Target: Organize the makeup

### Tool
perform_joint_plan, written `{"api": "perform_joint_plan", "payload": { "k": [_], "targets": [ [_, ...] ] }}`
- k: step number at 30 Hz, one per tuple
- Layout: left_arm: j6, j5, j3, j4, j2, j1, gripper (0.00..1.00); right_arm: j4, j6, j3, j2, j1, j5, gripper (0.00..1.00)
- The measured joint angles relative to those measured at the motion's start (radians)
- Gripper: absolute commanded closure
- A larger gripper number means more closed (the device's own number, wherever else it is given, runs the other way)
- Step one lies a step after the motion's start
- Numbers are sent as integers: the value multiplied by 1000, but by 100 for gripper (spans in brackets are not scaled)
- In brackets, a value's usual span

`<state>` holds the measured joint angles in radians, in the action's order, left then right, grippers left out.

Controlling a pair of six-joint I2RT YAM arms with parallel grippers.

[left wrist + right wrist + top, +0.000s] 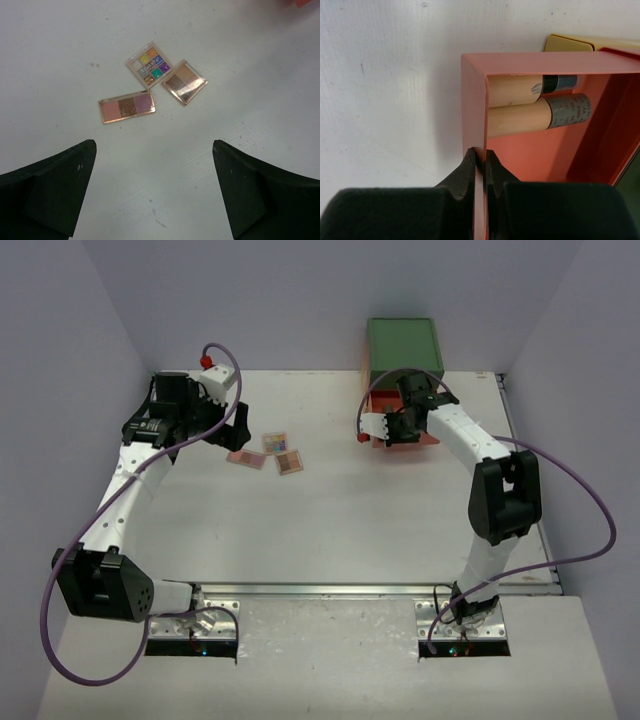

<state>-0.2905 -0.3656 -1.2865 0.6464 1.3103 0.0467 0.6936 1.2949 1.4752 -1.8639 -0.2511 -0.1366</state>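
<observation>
While the left arm stretches along the left side of the worktop, the top view has the left gripper (225, 432) hanging beside the palettes (275, 442), a loose cluster of three left of centre, nearer the far edge than the near one. Bare table lies all round them. At the far edge, right of centre, stands the green chest (403, 345); an orange drawer (415, 447) juts from its foot toward the near edge, and the right gripper (392, 435) is on that drawer's front edge, its purple cable (560, 475) looping out toward the right edge

From the left wrist, the black fingers (55, 185) stand wide apart with nothing between them. Ahead lie the three-pan palette (127, 106), nearest, the colourful palette (148, 68) beyond it and the brown palette (184, 82) to the right. The last two are edge to edge; whether they touch I cannot tell

From the right wrist, the fingertips are pinched together on the orange drawer's thin front wall. Inside, two tan tubes (517, 120) lie side by side against the far wall. A yellow drawer (570, 43) shows just past it, and open worktop runs to the left
</observation>
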Motion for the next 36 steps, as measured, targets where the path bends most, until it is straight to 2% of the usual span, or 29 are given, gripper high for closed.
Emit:
{"api": "perform_joint_plan", "payload": {
  "k": [6, 8, 18, 24, 31, 36],
  "targets": [
    [-1, 3, 0, -1, 16, 0, 0, -71, 1, 2, -18, 0, 26, 88],
    [-1, 6, 0, -2, 26, 0, 0, -96, 3, 6, -27, 0, 34, 82],
    [-1, 18, 0, -17, 49, 0, 0, -222, 19, 57, -68, 0, 69, 74],
    [-1, 18, 0, -22, 49, 0, 0, -322, 19, 57, -72, 0, 106, 63],
    [-1, 18, 0, -22, 52, 0, 0, -480, -21, 47, -97, 0, 163, 61],
    [0, 17, 0, -22, 52, 0, 0, -551, -111, -31, -75, -1, 164, 60]
  ]
}}
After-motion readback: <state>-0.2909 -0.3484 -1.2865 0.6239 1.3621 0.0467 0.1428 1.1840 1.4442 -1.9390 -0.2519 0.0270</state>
